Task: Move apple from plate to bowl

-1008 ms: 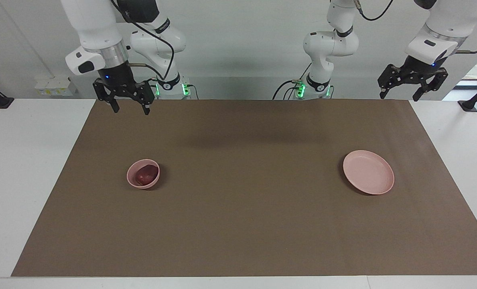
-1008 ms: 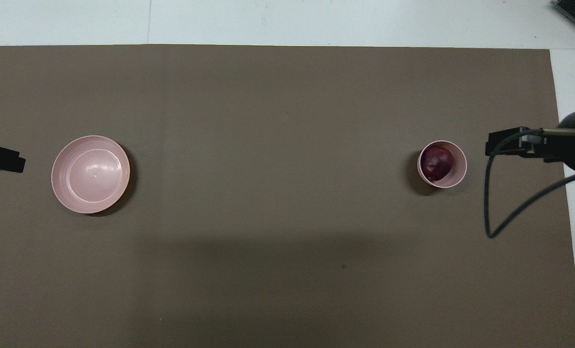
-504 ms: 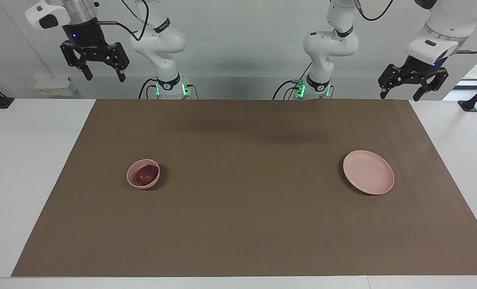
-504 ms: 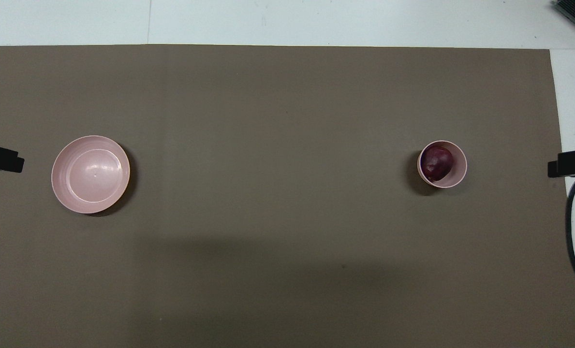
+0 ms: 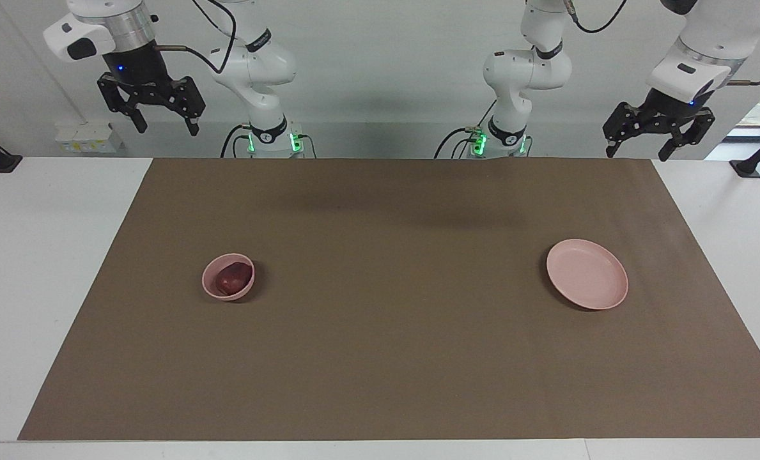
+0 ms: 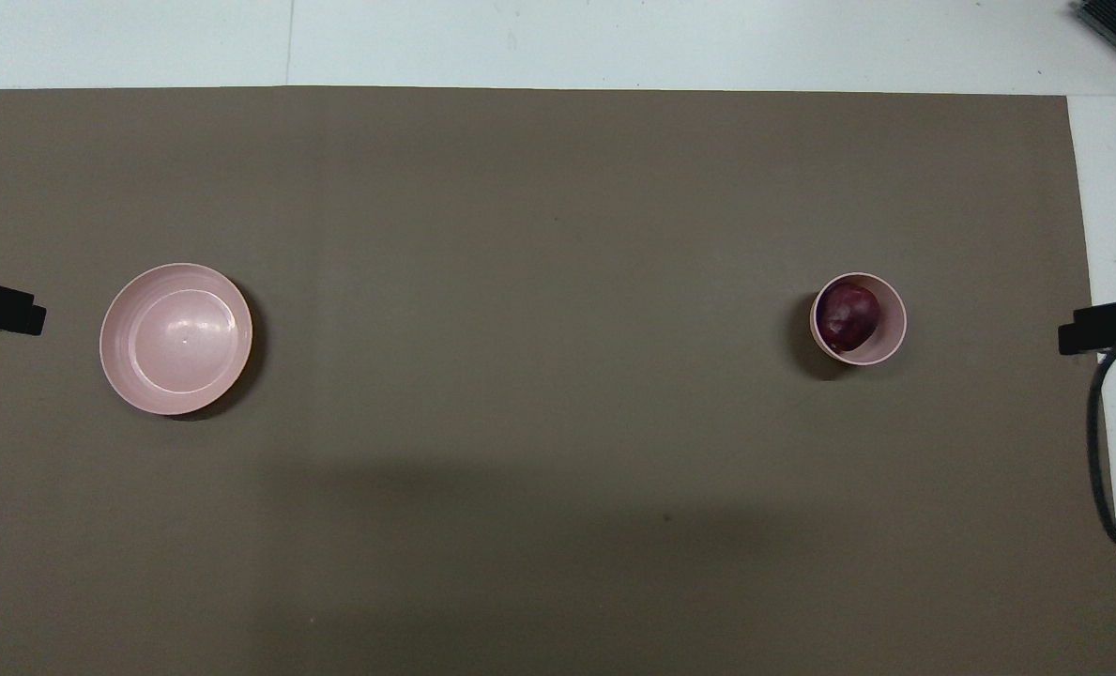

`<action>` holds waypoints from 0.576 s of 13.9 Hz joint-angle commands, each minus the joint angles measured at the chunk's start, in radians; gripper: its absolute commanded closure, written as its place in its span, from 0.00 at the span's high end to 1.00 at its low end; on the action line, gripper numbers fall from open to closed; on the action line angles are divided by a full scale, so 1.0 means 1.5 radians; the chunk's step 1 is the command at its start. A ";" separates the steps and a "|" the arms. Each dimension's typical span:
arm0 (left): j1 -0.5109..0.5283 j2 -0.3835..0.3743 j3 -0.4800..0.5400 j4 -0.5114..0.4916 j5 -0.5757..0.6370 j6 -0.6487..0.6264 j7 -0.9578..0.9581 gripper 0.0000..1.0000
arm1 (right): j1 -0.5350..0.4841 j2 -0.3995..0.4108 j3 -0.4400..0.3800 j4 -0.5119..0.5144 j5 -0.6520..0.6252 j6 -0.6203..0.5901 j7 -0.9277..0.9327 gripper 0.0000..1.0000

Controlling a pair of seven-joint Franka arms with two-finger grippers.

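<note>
The dark red apple (image 5: 231, 278) lies inside the small deep pink bowl (image 5: 226, 296) toward the right arm's end of the table; the overhead view shows the apple (image 6: 847, 315) in the bowl (image 6: 892, 338) too. The wide flat pink plate (image 5: 587, 275) sits bare toward the left arm's end, and it also shows in the overhead view (image 6: 175, 338). My right gripper (image 5: 167, 130) is open and empty, raised high above the table's edge at its own end. My left gripper (image 5: 637, 153) is open and empty, and that arm waits raised at its own end.
A brown mat (image 5: 380, 358) covers most of the white table (image 5: 47, 255). In the overhead view only the gripper tips show at the side edges, with a black cable loop (image 6: 1097, 451) by the right one.
My right gripper has risen and drawn away from over the mat's edge near the bowl toward its own end of the table. The apple, bowl, plate and left arm have not moved.
</note>
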 commanded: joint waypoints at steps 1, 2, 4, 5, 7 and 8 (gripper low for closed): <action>0.007 -0.005 -0.003 -0.002 -0.007 -0.007 0.001 1.00 | -0.007 -0.027 0.004 -0.036 -0.013 0.022 -0.019 1.00; 0.007 -0.005 -0.003 -0.002 -0.007 -0.007 0.001 1.00 | -0.007 -0.026 0.004 -0.035 -0.012 0.020 -0.025 1.00; 0.007 -0.005 -0.003 -0.002 -0.007 -0.006 0.001 1.00 | -0.007 -0.026 0.004 -0.035 -0.003 0.010 -0.020 1.00; 0.007 -0.005 -0.003 -0.002 -0.007 -0.006 0.001 1.00 | -0.008 -0.026 0.004 -0.034 -0.002 0.008 -0.020 1.00; 0.007 -0.005 -0.003 -0.002 -0.007 -0.006 0.001 1.00 | -0.007 -0.027 0.004 -0.034 -0.002 0.006 -0.020 1.00; 0.007 -0.005 -0.003 -0.002 -0.007 -0.007 0.001 1.00 | -0.007 -0.027 0.004 -0.034 -0.002 0.002 -0.020 1.00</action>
